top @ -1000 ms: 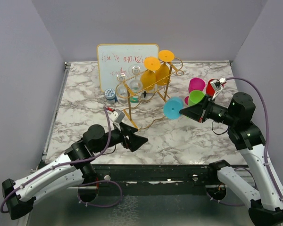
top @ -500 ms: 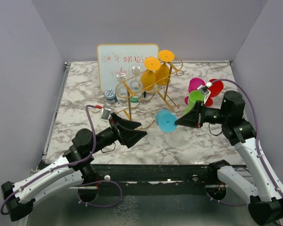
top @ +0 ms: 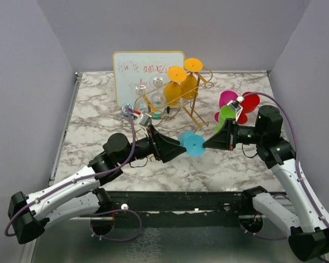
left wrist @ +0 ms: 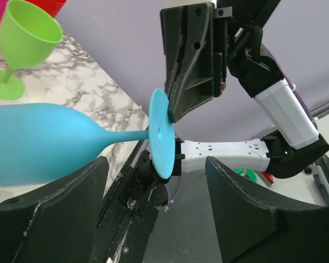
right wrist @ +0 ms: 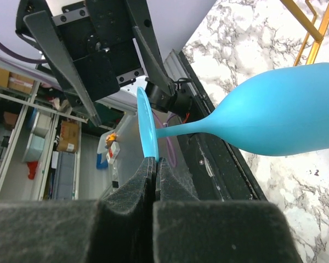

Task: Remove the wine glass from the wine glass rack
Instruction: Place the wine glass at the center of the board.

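Observation:
My right gripper (top: 206, 144) is shut on the rim of the foot of a blue wine glass (top: 191, 143) and holds it sideways in the air over the table's front middle. In the right wrist view the pads (right wrist: 145, 183) pinch the foot disc of the blue glass (right wrist: 285, 112). My left gripper (top: 177, 150) is open, right beside the glass. In the left wrist view the blue glass (left wrist: 38, 142) lies across the top, above the gap between the spread fingers (left wrist: 263, 213). The gold wire rack (top: 193, 112) stands behind, holding orange glasses (top: 176, 74) and clear glasses (top: 157, 99).
A small whiteboard (top: 132, 60) stands behind the rack. Pink (top: 228, 98), green (top: 227, 113) and red (top: 250, 102) glasses stand at the right. A small jar (top: 128, 110) sits left of the rack. Grey walls enclose the marble table (top: 93, 120).
My right gripper has carried the blue glass a little toward the table's front. My left arm has swung right and forward, bringing its open jaws up to the glass.

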{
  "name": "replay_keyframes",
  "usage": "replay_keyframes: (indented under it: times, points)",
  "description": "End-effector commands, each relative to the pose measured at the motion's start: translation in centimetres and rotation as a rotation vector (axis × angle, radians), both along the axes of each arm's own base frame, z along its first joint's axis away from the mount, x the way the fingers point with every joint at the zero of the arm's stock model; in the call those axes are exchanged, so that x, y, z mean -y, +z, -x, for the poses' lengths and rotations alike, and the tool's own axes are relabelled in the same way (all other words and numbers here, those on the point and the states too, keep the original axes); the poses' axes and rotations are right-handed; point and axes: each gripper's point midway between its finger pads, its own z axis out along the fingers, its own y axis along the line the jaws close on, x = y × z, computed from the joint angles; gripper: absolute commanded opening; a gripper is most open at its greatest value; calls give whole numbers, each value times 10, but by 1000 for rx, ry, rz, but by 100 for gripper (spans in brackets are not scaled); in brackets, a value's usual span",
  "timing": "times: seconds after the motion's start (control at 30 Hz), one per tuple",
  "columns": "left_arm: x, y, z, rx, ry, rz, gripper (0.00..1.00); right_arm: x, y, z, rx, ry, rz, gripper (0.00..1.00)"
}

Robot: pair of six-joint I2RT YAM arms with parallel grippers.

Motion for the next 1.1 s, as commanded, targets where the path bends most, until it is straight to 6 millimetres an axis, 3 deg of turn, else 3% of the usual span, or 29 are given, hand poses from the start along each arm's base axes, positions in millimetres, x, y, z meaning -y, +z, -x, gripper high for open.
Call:
replay_keyframes:
  times: [0.0,0.1,0.37,0.53,1.07]
  points:
    - [9,24,13,64,-99,24,70,0,1,7,-3,37,-1,0]
    - [15,17,10,50,-99,5,57,0,1,8,-2,41,-5,0]
    - [23,7,8,37,-94,-20,47,0,-1,13,-1,71,-11,0]
    - [25,5,8,37,-95,-25,33,0,-2,11,0,74,-10,1]
    - [27,1,8,21,-100,-29,16,1,-2,16,14,84,-11,0]
